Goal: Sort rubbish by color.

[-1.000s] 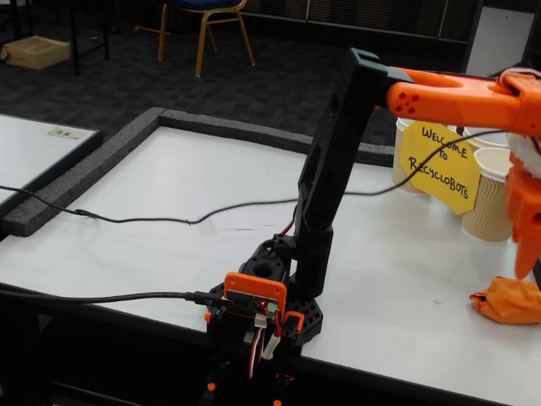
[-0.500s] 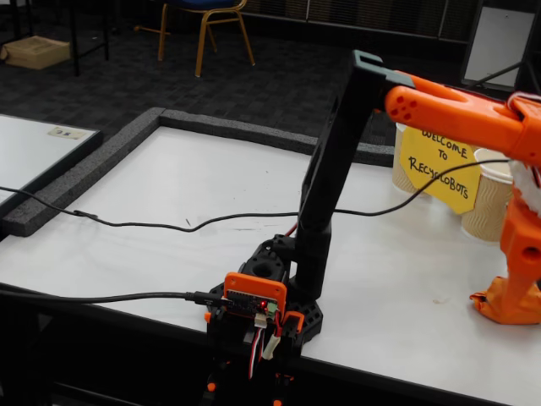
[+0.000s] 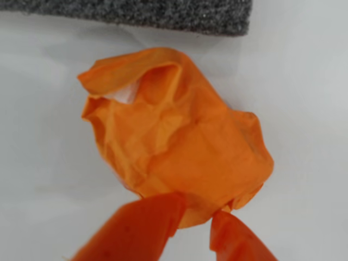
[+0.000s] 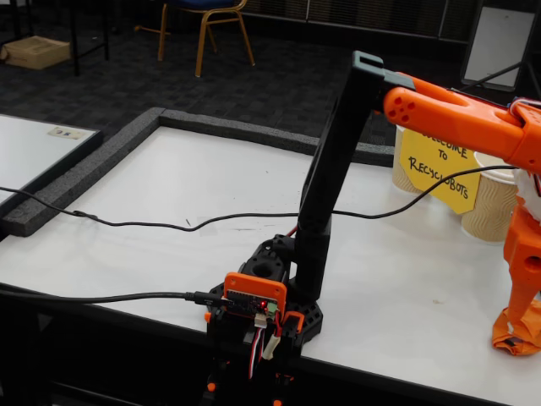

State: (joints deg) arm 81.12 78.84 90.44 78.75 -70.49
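One piece of rubbish shows: an orange crumpled paper wad (image 3: 179, 152) lying on the white table, just below the grey foam border in the wrist view. My gripper (image 3: 196, 217) comes in from the bottom edge, and its two orange fingers pinch the wad's near edge. In the fixed view, the gripper (image 4: 520, 326) points straight down at the far right of the table, and the orange wad (image 4: 510, 338) bunches under its tip, partly cut off by the frame edge. No other rubbish is in view.
Ribbed tan paper cups (image 4: 489, 211) and a yellow sign (image 4: 435, 165) stand at the back right. A grey foam border (image 4: 228, 127) rims the white table (image 4: 169, 178). A black cable (image 4: 169, 222) trails across it past the arm's base (image 4: 266, 296).
The gripper came down from above the orange wad onto it and closed on it. The wad now sits lower and further right in the fixed view, bunched up under the fingers.
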